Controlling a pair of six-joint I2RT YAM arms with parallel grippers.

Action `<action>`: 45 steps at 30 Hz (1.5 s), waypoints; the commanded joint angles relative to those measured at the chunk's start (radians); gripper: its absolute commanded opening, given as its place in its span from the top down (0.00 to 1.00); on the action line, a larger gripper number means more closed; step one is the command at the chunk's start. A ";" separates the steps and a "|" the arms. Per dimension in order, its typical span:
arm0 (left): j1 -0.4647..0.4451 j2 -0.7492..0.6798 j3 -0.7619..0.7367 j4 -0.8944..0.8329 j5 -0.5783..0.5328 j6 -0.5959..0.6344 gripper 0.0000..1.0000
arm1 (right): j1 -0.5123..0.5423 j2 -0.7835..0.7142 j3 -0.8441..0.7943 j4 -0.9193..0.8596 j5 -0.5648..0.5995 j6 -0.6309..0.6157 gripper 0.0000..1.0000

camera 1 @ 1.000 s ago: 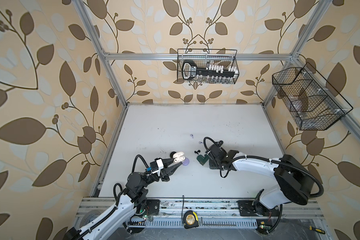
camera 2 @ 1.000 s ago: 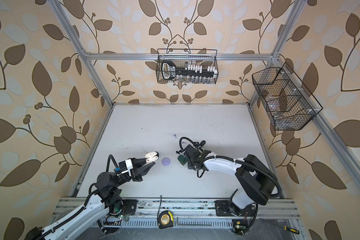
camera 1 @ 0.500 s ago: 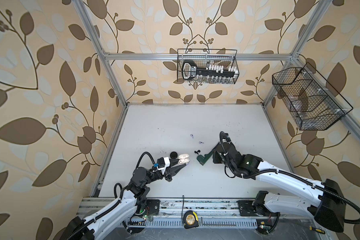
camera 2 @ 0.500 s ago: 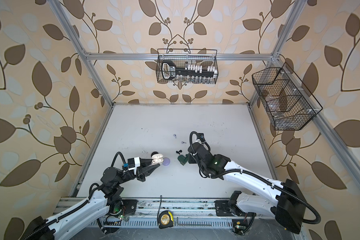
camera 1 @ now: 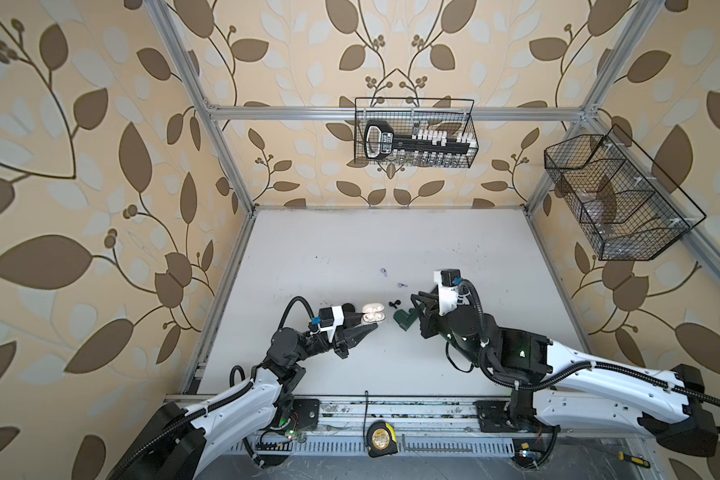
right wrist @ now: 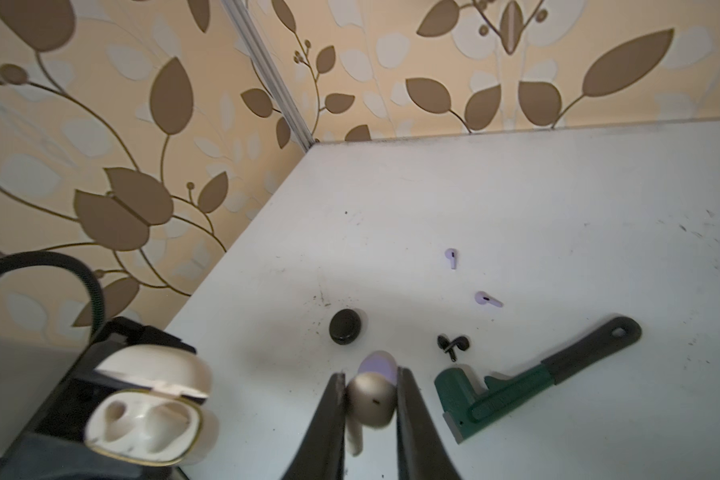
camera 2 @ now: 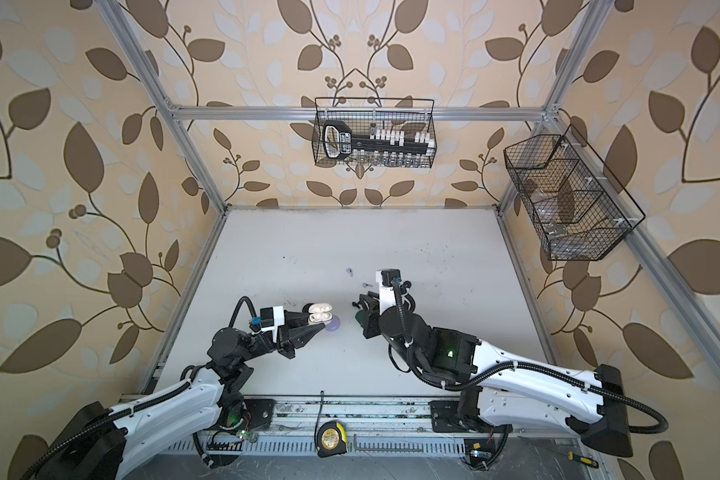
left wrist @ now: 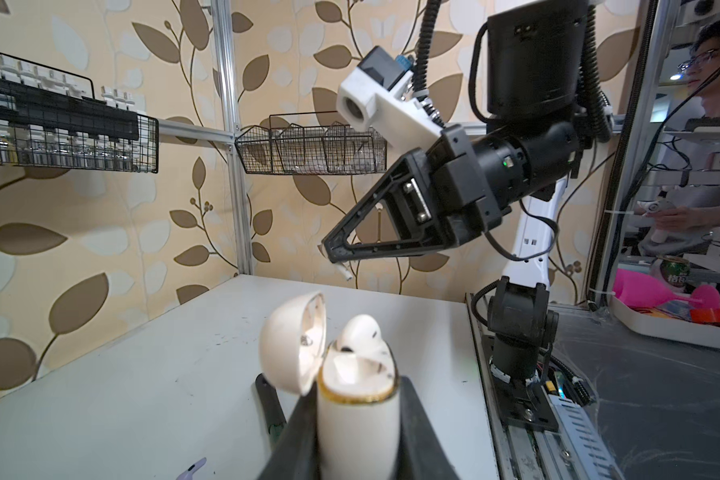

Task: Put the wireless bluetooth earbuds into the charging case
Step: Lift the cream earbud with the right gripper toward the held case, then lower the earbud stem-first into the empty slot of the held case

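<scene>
My left gripper [camera 1: 371, 321] [camera 2: 321, 322] [left wrist: 358, 415] is shut on the white charging case [left wrist: 356, 419] [right wrist: 142, 419] [camera 1: 373, 317], held upright above the table with its lid [left wrist: 292, 345] swung open. In the left wrist view a white earbud [left wrist: 360, 332] stands up out of the case. My right gripper [right wrist: 371, 384] [camera 1: 412, 296] [left wrist: 334, 249] hangs above and to the right of the case, shut on another white earbud [right wrist: 371, 400], stem downward. On the table lie two lilac earbuds [right wrist: 452, 257] [right wrist: 488, 299] and a pair of black earbuds [right wrist: 453, 343].
A dark green wrench-shaped tool [right wrist: 516, 390] [camera 1: 404, 320] lies under my right gripper. A shut black case [right wrist: 346, 328] and a lilac case [right wrist: 377, 360] [camera 2: 333, 325] sit near the left gripper. Two wire baskets [camera 1: 414, 133] [camera 1: 616, 199] hang on the walls. A tape measure [camera 1: 378, 438] rests on the front rail.
The right arm has changed posture and its gripper has risen from the table beside the wrench with the white earbud. The left gripper has carried the open case slightly rightward.
</scene>
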 commanded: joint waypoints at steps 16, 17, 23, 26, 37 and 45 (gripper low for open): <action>-0.058 0.088 0.039 0.231 -0.027 -0.058 1.00 | 0.183 0.125 0.067 0.354 0.113 -0.168 0.81; -0.060 0.086 0.039 0.231 -0.029 -0.056 1.00 | 0.184 0.135 0.072 0.360 0.105 -0.168 0.82; -0.064 0.084 0.037 0.231 -0.038 -0.058 1.00 | 0.209 0.186 0.077 0.431 0.086 -0.171 0.82; -0.066 0.080 0.037 0.231 -0.043 -0.061 1.00 | 0.221 0.221 0.083 0.458 0.084 -0.174 0.82; -0.067 0.029 0.020 0.201 -0.068 -0.062 1.00 | 0.232 0.264 0.069 0.499 0.114 -0.161 0.83; -0.067 0.015 0.016 0.194 -0.074 -0.061 1.00 | 0.232 0.269 0.054 0.509 0.134 -0.151 0.84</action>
